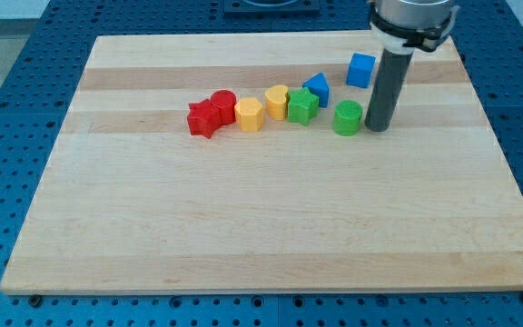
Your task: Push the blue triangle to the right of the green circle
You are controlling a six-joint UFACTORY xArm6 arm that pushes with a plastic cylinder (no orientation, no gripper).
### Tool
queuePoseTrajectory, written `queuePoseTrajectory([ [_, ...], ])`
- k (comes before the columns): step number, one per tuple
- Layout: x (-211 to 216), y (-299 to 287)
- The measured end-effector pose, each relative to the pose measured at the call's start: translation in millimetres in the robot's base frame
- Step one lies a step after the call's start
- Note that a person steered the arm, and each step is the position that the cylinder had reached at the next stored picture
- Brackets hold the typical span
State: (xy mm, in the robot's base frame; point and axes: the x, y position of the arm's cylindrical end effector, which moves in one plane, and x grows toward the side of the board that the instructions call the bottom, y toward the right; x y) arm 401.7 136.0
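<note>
Arm cut off at the view's top, no jaws to judge, my tip touching green circle block, one blue triangle block, eight blocks on wooden worktop

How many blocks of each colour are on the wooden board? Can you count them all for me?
Red: 2, the red star and the red circle
Yellow: 2, the yellow hexagon and the yellow heart
Green: 2, the green star and the green circle
Blue: 2, the blue triangle and the blue cube
Total: 8
</note>
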Motion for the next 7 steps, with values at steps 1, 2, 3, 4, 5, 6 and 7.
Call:
queuePoseTrajectory([
  [1, 0.0, -15.1],
  [2, 0.0, -22.9],
  [3, 0.0, -23.4],
  [4, 0.1, 13.1],
  [5, -12.1, 38.8],
  [6, -51.1, 51.5],
  [7, -103.6, 42.0],
])
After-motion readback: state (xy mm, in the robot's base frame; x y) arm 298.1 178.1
